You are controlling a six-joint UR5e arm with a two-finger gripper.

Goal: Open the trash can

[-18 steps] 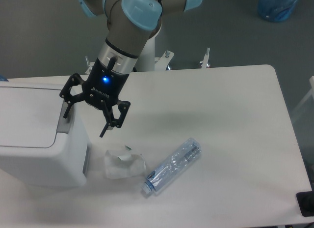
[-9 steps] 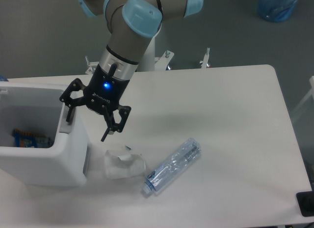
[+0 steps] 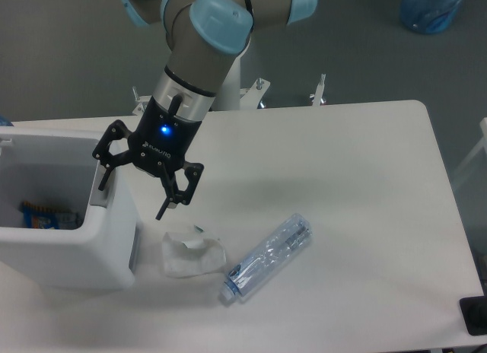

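Note:
The trash can [image 3: 68, 254], a boxy white bin, stands at the table's left edge with its top open. I can see inside, where a blue and orange packet [image 3: 46, 216] lies; the lid is not in view. A grey push tab [image 3: 99, 193] sits on its right rim. My gripper [image 3: 131, 197] hangs open at that rim, pointing down and strongly tilted. One finger [image 3: 104, 174] is right at the tab, the other [image 3: 169, 201] is over the table beside the bin. Nothing is held.
A crumpled white tissue [image 3: 192, 254] lies on the table just right of the bin. A clear plastic bottle [image 3: 268, 256] lies on its side beyond it. A black object [image 3: 475, 315] sits at the table's lower right corner.
The flat white lid that covered the bin one second ago is gone from view and the bin's inside shows. My gripper has shifted only slightly by the rim.

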